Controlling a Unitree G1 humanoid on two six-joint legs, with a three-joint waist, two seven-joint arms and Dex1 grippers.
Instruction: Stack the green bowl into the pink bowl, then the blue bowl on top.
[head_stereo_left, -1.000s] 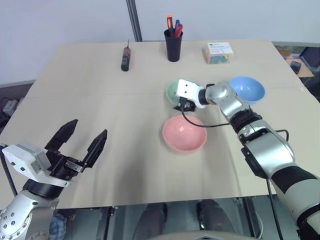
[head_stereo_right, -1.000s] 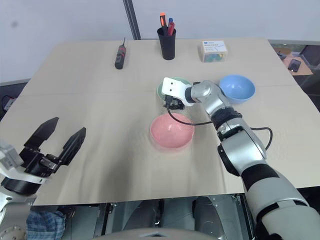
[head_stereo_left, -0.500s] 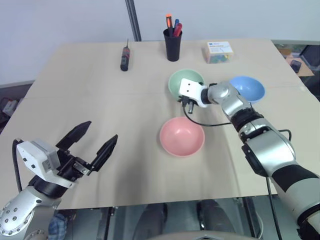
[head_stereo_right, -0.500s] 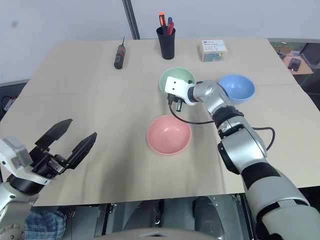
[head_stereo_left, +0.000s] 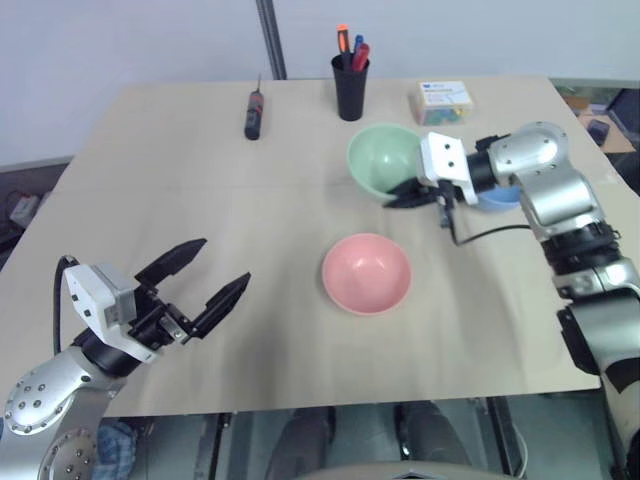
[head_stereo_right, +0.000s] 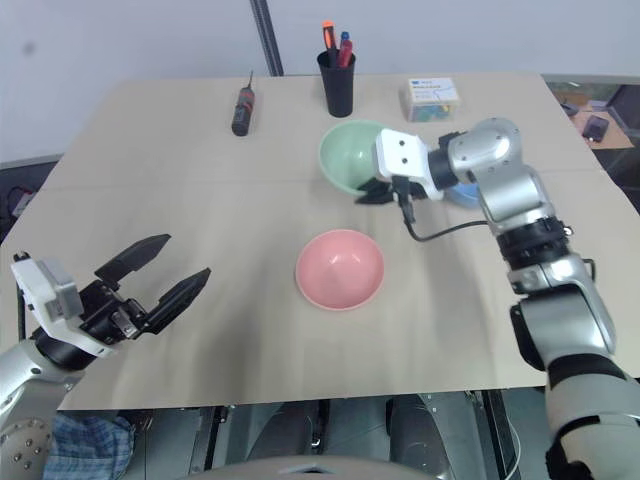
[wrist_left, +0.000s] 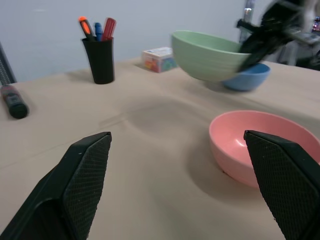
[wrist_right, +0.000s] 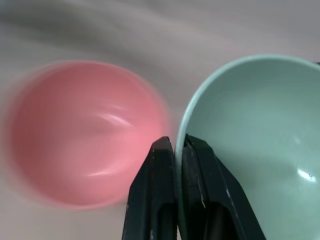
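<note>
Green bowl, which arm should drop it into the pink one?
Right. Its tool is already shut on the green bowl's rim, lifted near the pink bowl; the left tool hangs open, farther off.

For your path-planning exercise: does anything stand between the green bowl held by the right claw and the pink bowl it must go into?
Nothing visible does. The right claw grips the green bowl by its rim, lifted off the table. The pink bowl sits empty, with bare tabletop between them. The blue bowl lies behind, off that path.
</note>
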